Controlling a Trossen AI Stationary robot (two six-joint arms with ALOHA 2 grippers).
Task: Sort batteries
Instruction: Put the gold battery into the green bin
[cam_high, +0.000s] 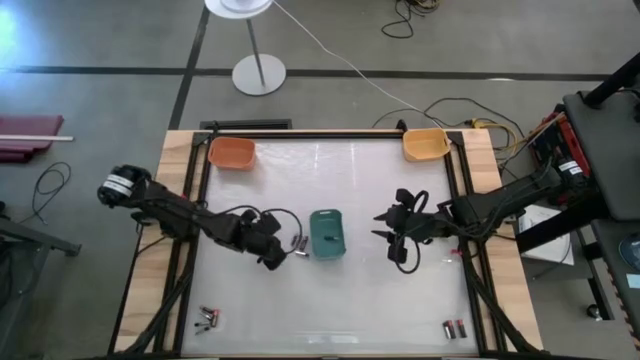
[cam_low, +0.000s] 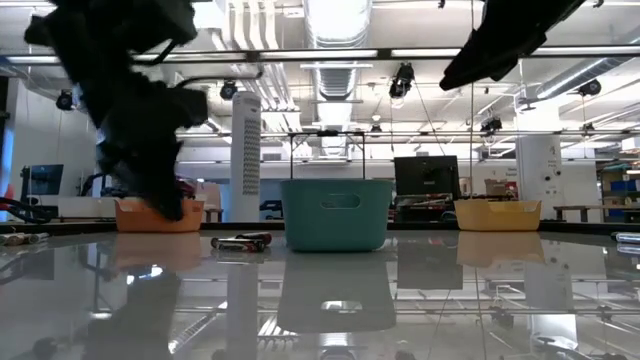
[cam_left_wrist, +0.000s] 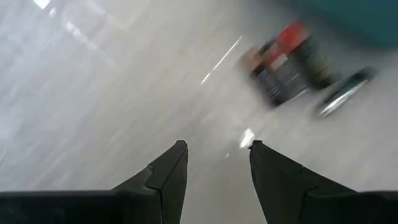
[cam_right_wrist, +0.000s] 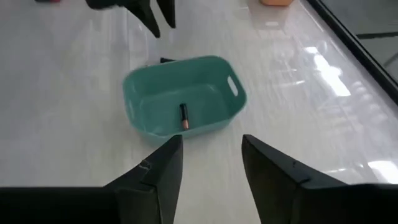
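Left gripper (cam_high: 283, 252) is sitting low over the desk (cam_high: 370, 300), fingers spread apart and holding nothing, aimed at a little clump of batteries (cam_high: 297, 243) lying just beside the teal bin (cam_high: 327, 233) on its left side. In the left wrist view the clump (cam_left_wrist: 292, 62) is smeared, so I think it's two or three cells lying side by side, one with a red end, but I can't say for sure.

Right gripper (cam_high: 392, 232) hangs above the desk on the other side of the bin, fingers apart too, empty. Its camera shows one battery (cam_right_wrist: 183, 116) already lying inside the bin.

More cells are waiting near the front edge: a small bunch at the front left (cam_high: 208, 318) and a pair at the front right (cam_high: 455, 328). The orange bin (cam_high: 232, 152) and the yellow bin (cam_high: 425, 143) sit at the back corners.

For this grab I'd line the fingers up across a single cell, not the whole clump, and come straight down so the fingers straddle it. They're round, so a sideways nudge will probably roll them into the bin wall.
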